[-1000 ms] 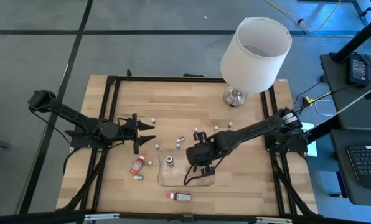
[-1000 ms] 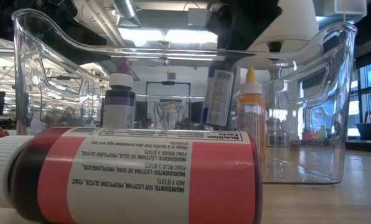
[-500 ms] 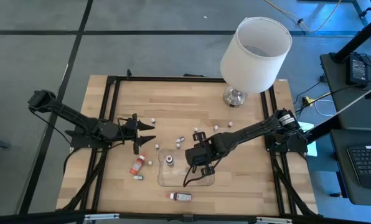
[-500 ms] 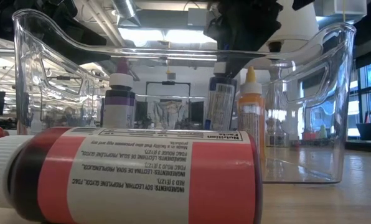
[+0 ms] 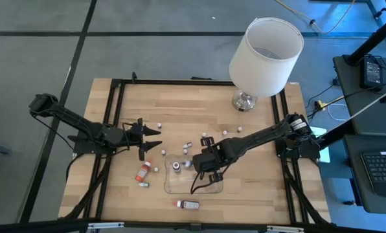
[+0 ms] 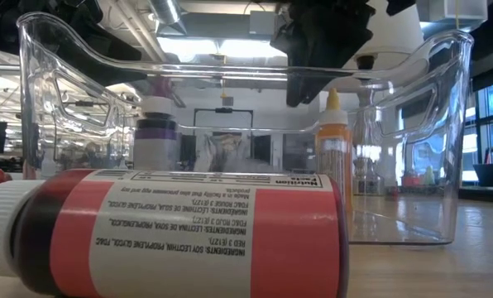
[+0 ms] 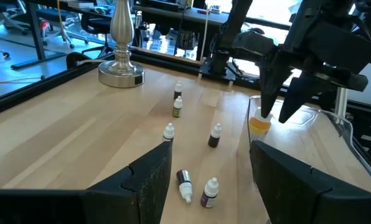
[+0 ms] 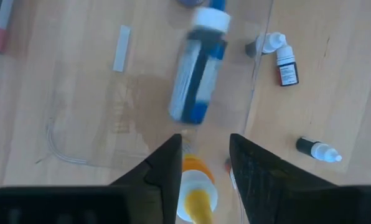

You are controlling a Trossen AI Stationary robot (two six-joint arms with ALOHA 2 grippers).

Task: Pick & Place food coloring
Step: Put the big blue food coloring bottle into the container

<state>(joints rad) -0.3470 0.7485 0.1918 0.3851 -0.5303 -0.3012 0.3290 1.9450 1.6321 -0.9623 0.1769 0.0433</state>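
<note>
Over the clear tray [image 5: 209,188] the right gripper [image 5: 204,163] hangs with its jaws parted and empty — the blue bottle [image 8: 198,66] lies blurred below them on the tray floor, beside the upright orange bottle [image 6: 333,157]. That drop looks done; next comes a lift clear and a reach for a loose bottle [image 5: 188,204] on the table. Well apart, the left gripper [image 5: 151,138] waits, jaws spread

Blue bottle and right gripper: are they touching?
Apart. The right wrist view shows the blue bottle beyond the open right gripper, with a visible gap between it and both fingertips.
</note>
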